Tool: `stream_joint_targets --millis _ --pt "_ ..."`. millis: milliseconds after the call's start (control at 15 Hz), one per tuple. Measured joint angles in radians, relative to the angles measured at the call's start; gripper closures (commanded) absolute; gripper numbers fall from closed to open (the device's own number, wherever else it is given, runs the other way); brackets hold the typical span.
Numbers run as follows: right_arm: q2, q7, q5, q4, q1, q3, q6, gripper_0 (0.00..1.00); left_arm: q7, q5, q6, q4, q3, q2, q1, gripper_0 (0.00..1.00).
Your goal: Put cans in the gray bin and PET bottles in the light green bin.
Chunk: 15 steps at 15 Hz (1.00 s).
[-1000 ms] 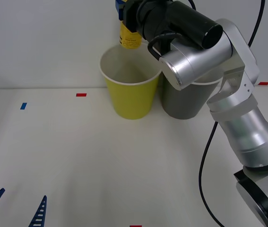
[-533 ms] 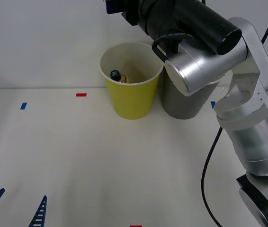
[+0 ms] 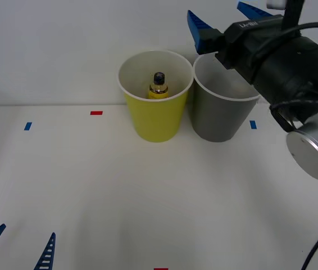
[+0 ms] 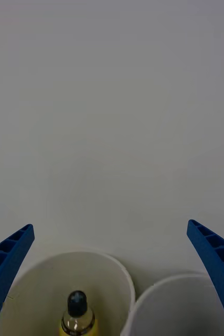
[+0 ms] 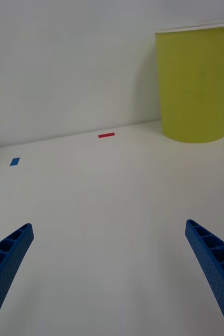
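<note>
The small yellow PET bottle [image 3: 159, 88] with its black cap stands upright inside the light green bin [image 3: 155, 119] at the back of the table. In the right wrist view the bottle [image 4: 77, 316] shows from above inside the light green bin's white rim [image 4: 38, 263]. The gray bin [image 3: 219, 118] stands touching the green one on its right, and its rim [image 4: 182, 278] is seen from above. My right gripper [image 3: 215, 9] hangs open and empty above the gray bin. My left gripper [image 3: 27, 230] rests open near the table's front left edge, far from the light green bin [image 5: 196, 86].
Small tape marks lie on the white table: a red mark [image 3: 96, 112] and a blue mark [image 3: 27, 126] to the left of the bins, another blue mark [image 3: 253, 124] to the right of the gray bin. A white wall rises just behind the bins.
The right gripper held the bottle over the green bin, then let it go. The bottle dropped in and now stands upright. The right arm has pulled back to the right, fingers open.
</note>
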<state>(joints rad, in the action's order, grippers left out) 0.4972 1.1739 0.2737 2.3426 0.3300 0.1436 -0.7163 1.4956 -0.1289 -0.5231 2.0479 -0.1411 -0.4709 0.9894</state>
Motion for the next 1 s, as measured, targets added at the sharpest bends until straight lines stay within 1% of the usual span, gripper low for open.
stream_joint_targets --millis 200,333,400,600,733,867,1000 --pt "0.03 -0.005 0.005 0.132 -0.202 -0.083 0.0 0.0 0.0 0.0 0.0 0.0 0.0 0.0 0.0 0.0" --pt "0.047 -0.015 -0.04 0.195 -0.335 -0.108 0.016 0.0 0.0 0.0 0.0 0.0 0.0 0.0 0.0 0.0" --pt "0.047 -0.02 -0.071 0.208 -0.396 -0.111 0.049 0.0 0.0 0.0 0.0 0.0 0.0 0.0 0.0 0.0" --pt "0.04 -0.029 -0.169 0.218 -0.543 -0.116 0.15 0.0 0.0 0.0 0.0 0.0 0.0 0.0 0.0 0.0" --pt "0.03 -0.034 -0.216 0.219 -0.622 -0.117 0.205 0.0 0.0 0.0 0.0 0.0 0.0 0.0 0.0 0.0" --pt "0.007 -0.037 -0.236 0.215 -0.681 -0.119 0.248 0.0 0.0 0.0 0.0 0.0 0.0 0.0 0.0 0.0" --pt "-0.018 -0.034 -0.241 0.176 -0.712 -0.119 0.344 0.0 0.0 0.0 0.0 0.0 0.0 0.0 0.0 0.0"
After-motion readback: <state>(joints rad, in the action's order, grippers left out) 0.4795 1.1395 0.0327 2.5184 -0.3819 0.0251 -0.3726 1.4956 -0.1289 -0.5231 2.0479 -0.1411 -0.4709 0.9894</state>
